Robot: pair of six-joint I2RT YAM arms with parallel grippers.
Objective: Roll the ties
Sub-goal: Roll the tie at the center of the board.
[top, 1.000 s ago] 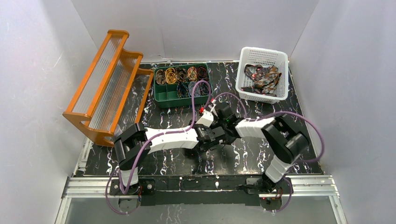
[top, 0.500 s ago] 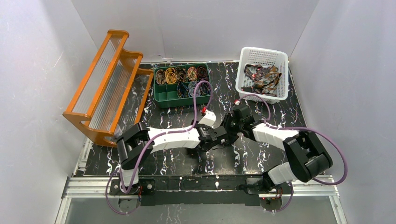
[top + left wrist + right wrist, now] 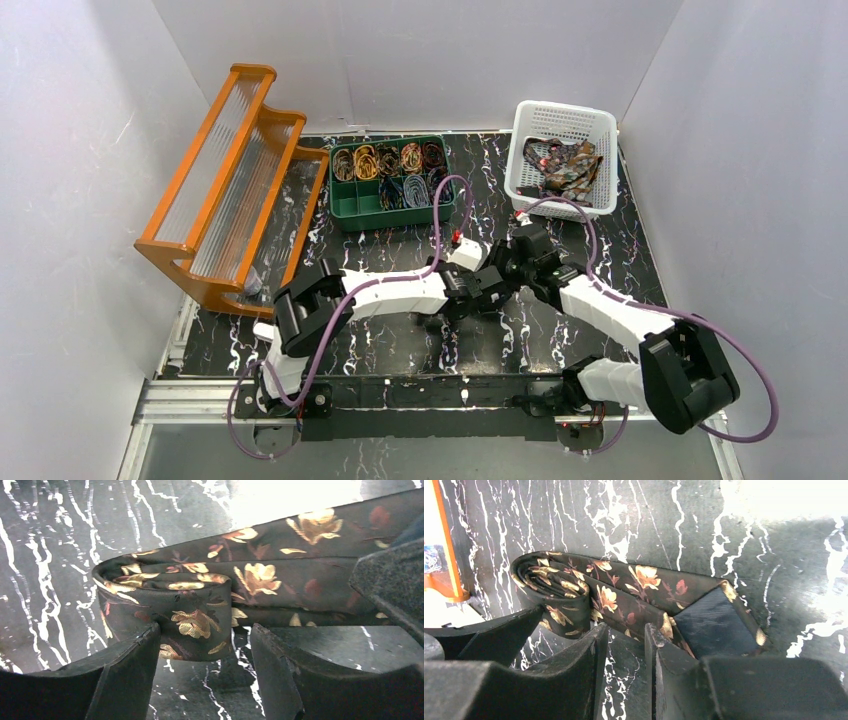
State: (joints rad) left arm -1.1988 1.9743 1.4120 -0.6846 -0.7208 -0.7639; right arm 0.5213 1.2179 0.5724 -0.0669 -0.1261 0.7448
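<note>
A dark tie with gold and red flowers (image 3: 260, 580) lies on the black marble table. Its left end is folded over into a loose roll (image 3: 170, 605). My left gripper (image 3: 205, 642) is open, its fingertips at the near edge of the roll, one on each side. In the right wrist view the same tie (image 3: 624, 592) shows its roll (image 3: 554, 592) and its lined tip (image 3: 711, 622). My right gripper (image 3: 623, 642) is narrowly open, empty, just short of the tie. In the top view both grippers (image 3: 487, 285) meet at mid-table and hide the tie.
A green compartment tray (image 3: 392, 221) holds several coiled ties (image 3: 368, 160) at the back centre. A white basket (image 3: 556, 206) at the back right holds loose ties (image 3: 566, 168). An orange rack (image 3: 228, 185) stands at the back left. Purple cables loop over both arms.
Both grippers have shifted to the right together. The right arm's elbow has swung out and down to the right. The left arm has stretched further right.
</note>
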